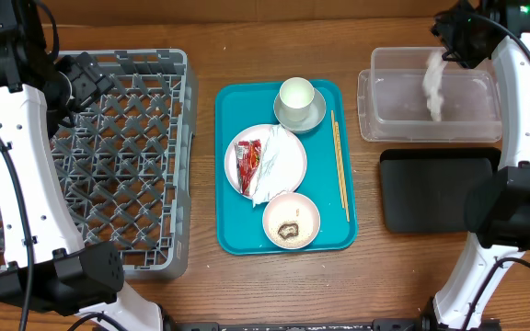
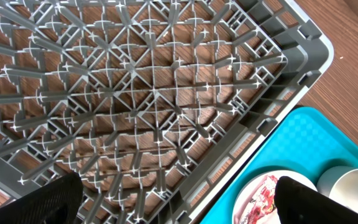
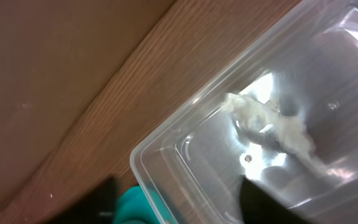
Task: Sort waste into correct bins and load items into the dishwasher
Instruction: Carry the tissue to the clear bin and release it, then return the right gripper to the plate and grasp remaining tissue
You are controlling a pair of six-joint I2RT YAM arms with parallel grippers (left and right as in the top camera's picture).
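A crumpled white napkin (image 1: 433,87) is in the clear tub (image 1: 385,129); it also shows in the right wrist view (image 3: 272,124) inside the tub (image 3: 185,155). My right gripper (image 1: 458,41) (image 3: 179,199) is open and empty above the tub's far edge. On the large plate (image 1: 291,156) lie a red wrapper (image 1: 248,161) and more white paper (image 1: 267,176). A bowl (image 1: 306,210) holds a brown lump (image 1: 290,228). A cup (image 1: 296,94) stands on a small dish (image 1: 302,119). My left gripper (image 1: 81,83) (image 2: 179,199) is open and empty over the grey rack (image 1: 109,165) (image 2: 135,93).
The crockery sits on a teal tray (image 1: 237,234) (image 2: 303,143) with thin chopsticks (image 1: 339,165) along its right side. The black tray (image 1: 431,193) lies just in front of the tub. The plate with the wrapper (image 2: 263,196) and the cup (image 2: 353,186) show by the left fingers.
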